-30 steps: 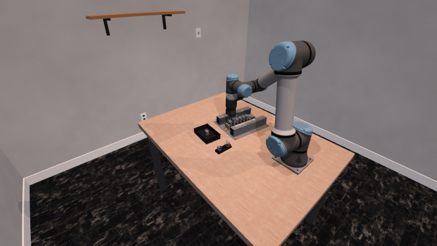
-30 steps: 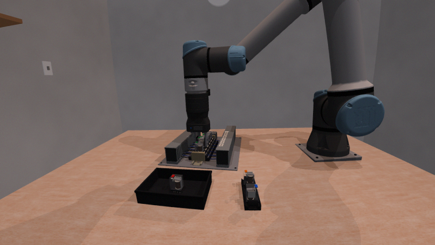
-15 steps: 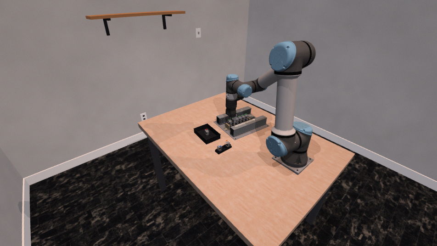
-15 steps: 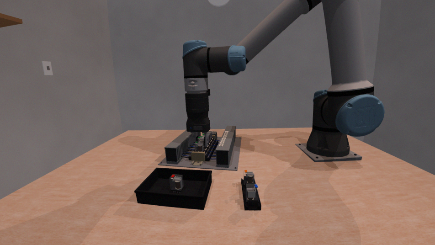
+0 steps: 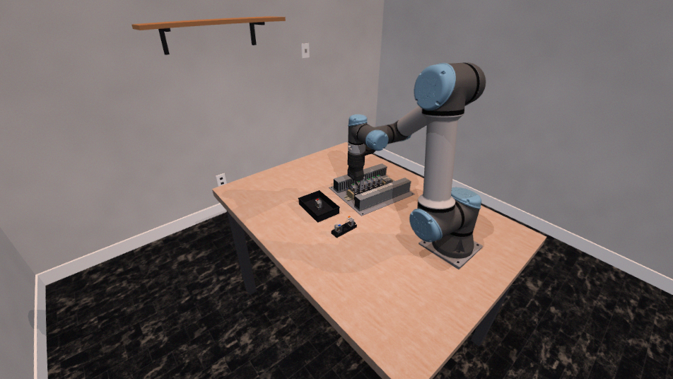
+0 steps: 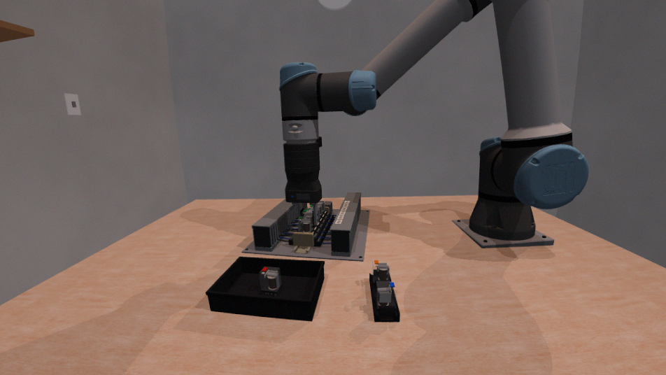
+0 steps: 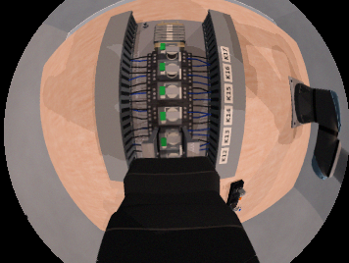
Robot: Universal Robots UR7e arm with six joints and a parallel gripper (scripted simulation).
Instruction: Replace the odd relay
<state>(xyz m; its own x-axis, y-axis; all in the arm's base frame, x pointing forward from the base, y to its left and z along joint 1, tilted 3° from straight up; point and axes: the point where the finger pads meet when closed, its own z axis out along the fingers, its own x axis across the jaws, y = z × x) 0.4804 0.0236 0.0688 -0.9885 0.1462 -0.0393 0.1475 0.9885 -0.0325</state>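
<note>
Grey walls (image 5: 211, 94) (image 6: 233, 139) (image 7: 22, 98) back a wooden table (image 5: 376, 282) (image 6: 186, 344) (image 7: 69, 108); the half-open pincer (image 5: 358, 184) (image 6: 308, 220) (image 7: 170, 134) apparently grips a green-buttoned relay (image 6: 306, 225) (image 7: 172, 141)

- At the center of the exterior view, no visible change in the end effector (image 6: 307, 222) or arm (image 6: 301, 100).
- Lower half: no shift visible among the loose relays (image 6: 270, 280).
</note>
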